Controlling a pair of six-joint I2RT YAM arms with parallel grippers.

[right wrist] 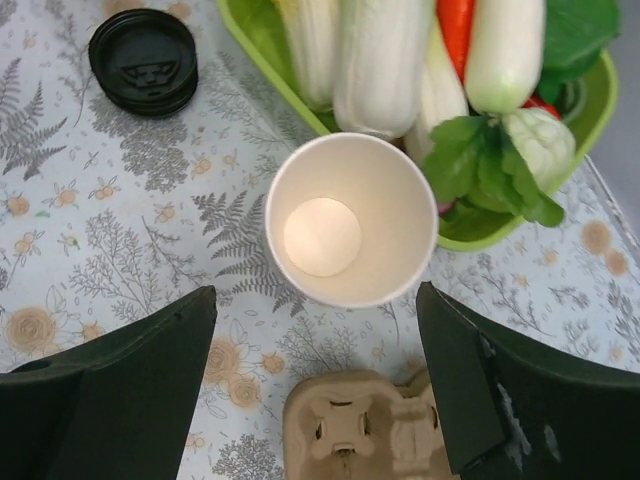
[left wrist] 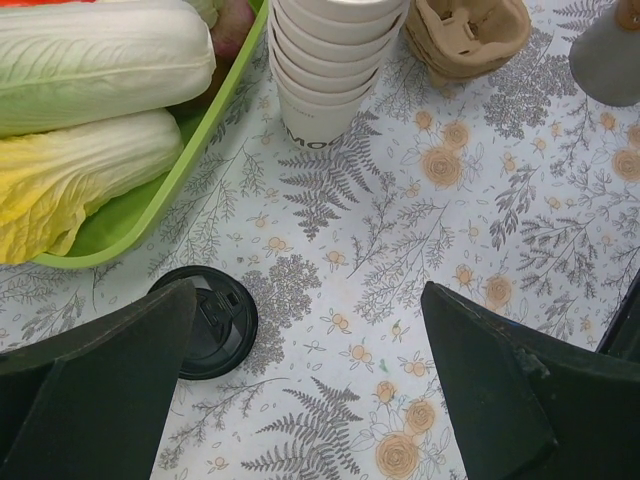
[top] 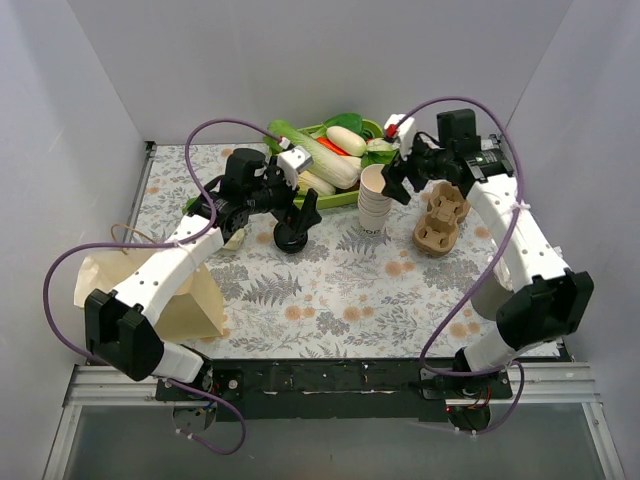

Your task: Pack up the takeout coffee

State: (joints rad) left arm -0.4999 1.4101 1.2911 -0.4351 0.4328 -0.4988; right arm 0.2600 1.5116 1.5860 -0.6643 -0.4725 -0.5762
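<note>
Left gripper: released; we see its two fingers spread wide at the bottom corners of the left wrist view, with the floral cloth and part of the black lids between them.
Black lids: lower left of that view, lying flat with their tops up, partly hidden behind one finger.
Right gripper: released; its fingers are spread at the bottom corners of the right wrist view and grip nothing.
Stack of cups: centre of that view, above the gap between the fingers. It stands upright with its long axis vertical and its mouth open upward, so we look straight into it.
Takeout coffee: we cannot find a cup with a lid on in any view. Cups and lids stand apart on the cloth.
Cup carriers: bottom centre, just beside the cups.
Green tray: upper right, holding vegetables, touching or nearly touching the cup stack.
Paper bag: lower left of the top view, beside the left arm.
</note>
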